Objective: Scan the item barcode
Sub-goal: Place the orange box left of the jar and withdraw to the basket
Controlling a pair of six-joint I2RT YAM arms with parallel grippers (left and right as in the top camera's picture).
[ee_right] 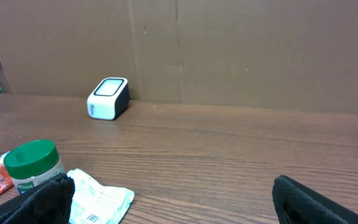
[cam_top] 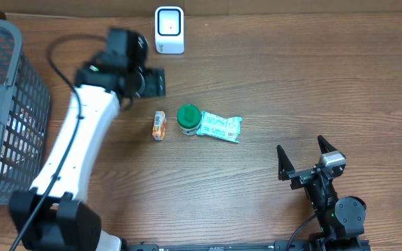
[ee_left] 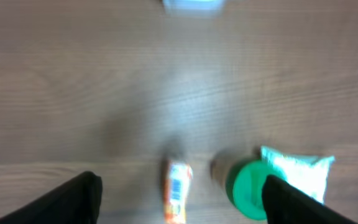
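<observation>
A small orange packet (cam_top: 160, 125) lies flat on the wooden table, and the left wrist view shows a barcode on its upper face (ee_left: 177, 190). My left gripper (cam_top: 155, 82) hovers above and behind it, open, with nothing between its fingers (ee_left: 73, 199). The white barcode scanner (cam_top: 169, 29) stands at the table's far edge. My right gripper (cam_top: 302, 157) rests open and empty near the front right, facing the items (ee_right: 173, 199).
A green-lidded jar (cam_top: 188, 118) stands right of the orange packet, touching a white-and-green pouch (cam_top: 220, 127) whose barcode shows in the right wrist view (ee_right: 98, 199). A grey mesh basket (cam_top: 30, 90) holding several packages fills the left edge. A cardboard wall backs the table.
</observation>
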